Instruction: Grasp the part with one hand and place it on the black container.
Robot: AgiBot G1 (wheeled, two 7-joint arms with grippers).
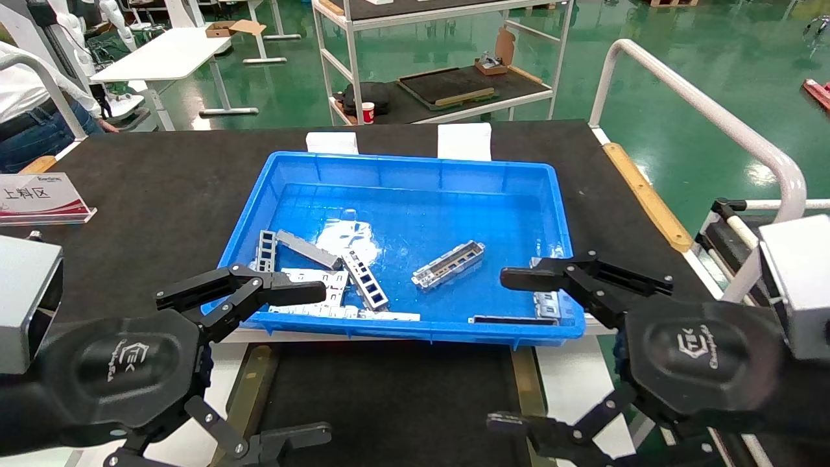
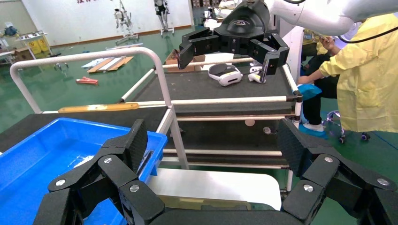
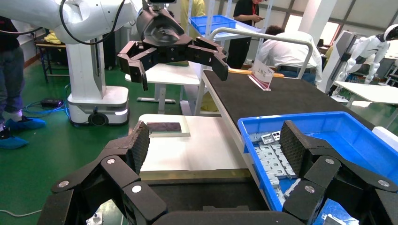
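Observation:
The part (image 1: pixel 449 264), a narrow silver-grey frame strip with rectangular openings, lies alone in the middle of the blue bin (image 1: pixel 415 167). Two similar strips (image 1: pixel 365 280) lie at the bin's left among flat notched plates (image 1: pixel 311 282) and a plain grey bar (image 1: pixel 308 250). The black container (image 1: pixel 389 402) sits just in front of the bin, with olive-brass strips (image 1: pixel 249 395) along its sides. My left gripper (image 1: pixel 321 362) is open and empty over the bin's front left corner. My right gripper (image 1: pixel 502 350) is open and empty over the bin's front right corner. Each wrist view shows its own open gripper, left (image 2: pixel 213 145) and right (image 3: pixel 213 145).
A white tube railing (image 1: pixel 681 84) runs along the table's right side, with a wooden strip (image 1: pixel 645 194) on that edge. A sign (image 1: pixel 39 198) stands at the far left. Two white pads (image 1: pixel 463 141) lie behind the bin. A person in yellow (image 2: pixel 366 70) sits off to the right.

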